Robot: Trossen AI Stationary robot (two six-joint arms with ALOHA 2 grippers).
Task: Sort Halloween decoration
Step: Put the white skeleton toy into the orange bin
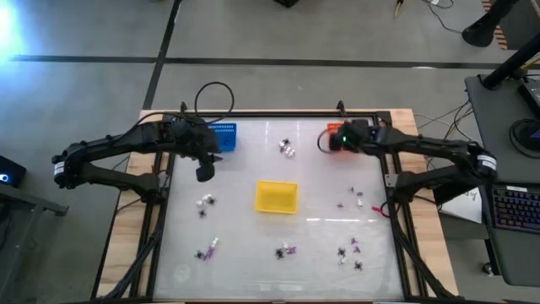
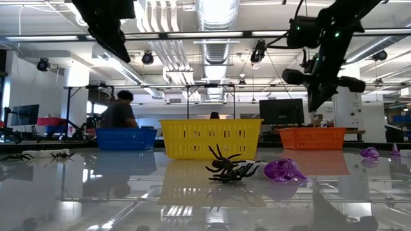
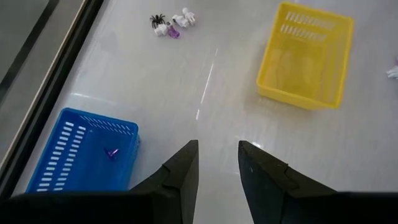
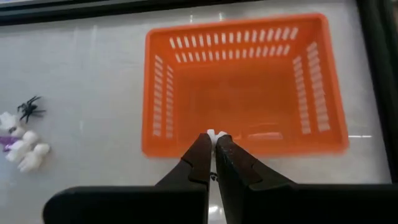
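Right gripper (image 4: 212, 144) above near wall of square orange slotted plastic basket (image 4: 242, 81), fingers pinched on tiny white toy piece (image 4: 215, 133), mostly hidden between tips, left gripper (image 3: 217, 163) half-parted, holding nothing, beside blue slotted plastic basket (image 3: 74, 149) containing purple bit (image 3: 111, 152).

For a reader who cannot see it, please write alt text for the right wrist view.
The right claw, shut on a tiny white toy piece, hovers at the near wall of an empty square orange plastic basket on the pale table. Off to one side lie a small black toy spider and several white bits.
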